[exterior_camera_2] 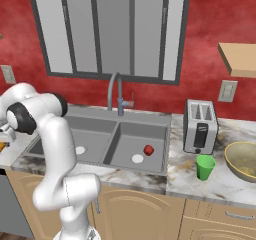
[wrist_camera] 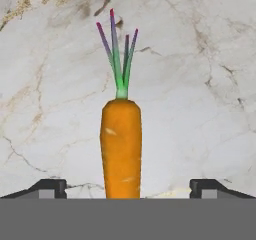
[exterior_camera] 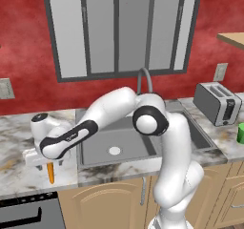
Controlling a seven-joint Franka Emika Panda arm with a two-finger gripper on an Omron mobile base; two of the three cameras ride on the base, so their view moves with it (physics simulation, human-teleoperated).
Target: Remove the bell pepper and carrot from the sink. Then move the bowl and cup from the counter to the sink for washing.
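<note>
Carrot (wrist_camera: 120,146) upright at frame centre, greens topmost; gripper (wrist_camera: 128,188) fingers spread apart, flanking untouched. Bell pepper (exterior_camera_2: 148,150) seen in right basin.

The marble bench (exterior_camera_2: 190,176) carries a silver toaster (exterior_camera_2: 200,126), a green cup (exterior_camera_2: 205,166) just in front of it, and an olive-yellow bowl (exterior_camera_2: 243,160) to the cup's right. Left of the sink (exterior_camera: 119,142), the carrot (wrist_camera: 120,146) lies on the bench.

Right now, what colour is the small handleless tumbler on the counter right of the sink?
Bright green: the small handleless tumbler stands in front of the grey toaster, clearest in the right base view.
</note>
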